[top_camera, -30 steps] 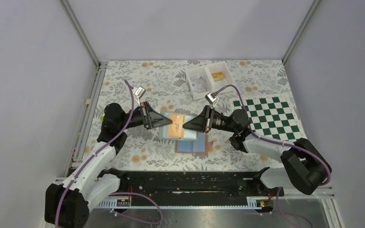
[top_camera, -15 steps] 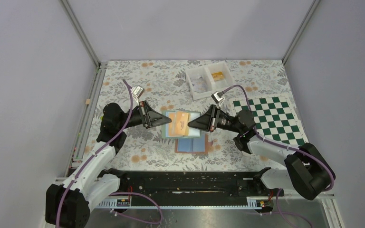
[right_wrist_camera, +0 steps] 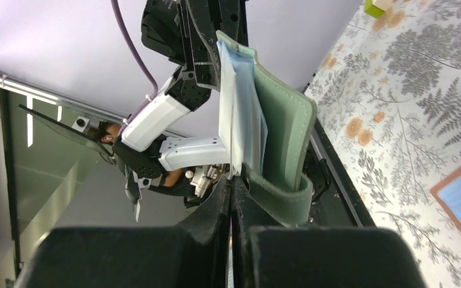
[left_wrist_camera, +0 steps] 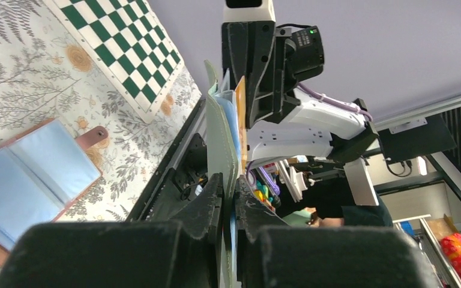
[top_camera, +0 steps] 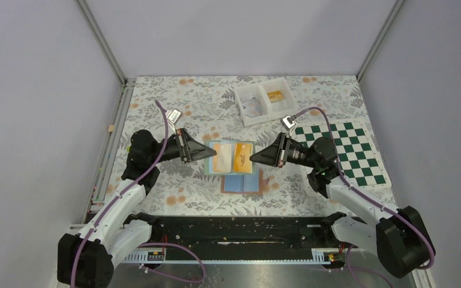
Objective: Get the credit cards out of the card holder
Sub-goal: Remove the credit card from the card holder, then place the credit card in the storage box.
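Robotics lab, grey enclosure walls point(top_camera: 36, 90), aluminium frame posts point(top_camera: 100, 41), floral-covered table point(top_camera: 174, 198)

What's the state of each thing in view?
green card holder, open, held up by the left gripper.
left gripper, shut on its left edge.
right gripper, shut on an orange card's right edge.
orange cards, one in the green holder's pockets, one drawn out by the right gripper.
brown card holder, lying open on the table.
white tray, upright, an orange item in one compartment.
chessboard mat, lying flat.
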Action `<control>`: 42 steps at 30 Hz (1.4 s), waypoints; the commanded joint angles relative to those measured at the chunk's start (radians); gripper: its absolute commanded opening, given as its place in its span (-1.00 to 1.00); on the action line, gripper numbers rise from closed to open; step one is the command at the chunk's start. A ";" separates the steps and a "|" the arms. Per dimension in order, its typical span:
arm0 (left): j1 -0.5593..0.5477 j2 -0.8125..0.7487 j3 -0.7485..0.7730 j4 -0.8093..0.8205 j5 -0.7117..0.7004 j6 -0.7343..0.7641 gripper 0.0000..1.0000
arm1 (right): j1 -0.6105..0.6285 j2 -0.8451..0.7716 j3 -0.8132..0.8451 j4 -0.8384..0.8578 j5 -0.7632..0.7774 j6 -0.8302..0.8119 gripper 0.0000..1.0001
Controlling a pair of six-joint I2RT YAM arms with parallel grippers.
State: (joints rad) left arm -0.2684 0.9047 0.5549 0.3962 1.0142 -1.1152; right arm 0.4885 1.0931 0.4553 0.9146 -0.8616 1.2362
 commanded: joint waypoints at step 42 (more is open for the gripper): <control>-0.052 -0.124 0.082 -0.647 -0.553 0.710 -1.00 | -0.246 0.871 0.825 -0.477 1.106 0.086 -1.00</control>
State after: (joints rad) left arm -0.3138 0.7738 0.5835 -0.2745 0.4900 -0.4320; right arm 0.2440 1.8977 1.1885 0.4595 0.1883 1.2518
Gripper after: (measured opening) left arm 0.058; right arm 0.016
